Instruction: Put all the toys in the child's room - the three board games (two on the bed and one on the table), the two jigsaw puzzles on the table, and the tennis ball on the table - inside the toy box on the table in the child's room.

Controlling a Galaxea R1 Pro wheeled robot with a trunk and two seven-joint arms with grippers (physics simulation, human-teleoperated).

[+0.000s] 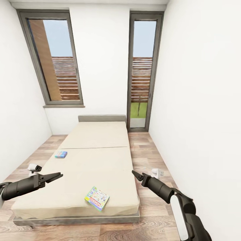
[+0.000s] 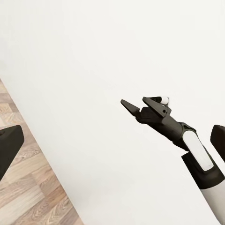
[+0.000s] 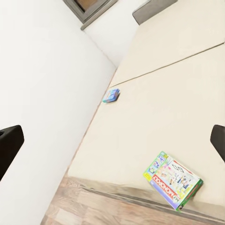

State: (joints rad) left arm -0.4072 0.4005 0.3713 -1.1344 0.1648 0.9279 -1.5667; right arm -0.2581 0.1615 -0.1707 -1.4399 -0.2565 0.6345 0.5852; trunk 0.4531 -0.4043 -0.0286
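Observation:
Two board games lie on the beige bed. A colourful Monopoly box sits near the bed's foot, also seen in the right wrist view. A small blue game box rests by the bed's left edge. My left gripper hovers open over the bed's near left corner, holding nothing. My right gripper hangs open above the bed's right edge, empty; the left wrist view catches it against the white wall. The table, toy box, puzzles and tennis ball are out of view.
White walls close in on both sides. A window and a tall glass door stand behind the grey headboard. Wooden floor runs along the bed's right side, with a narrower strip on the left.

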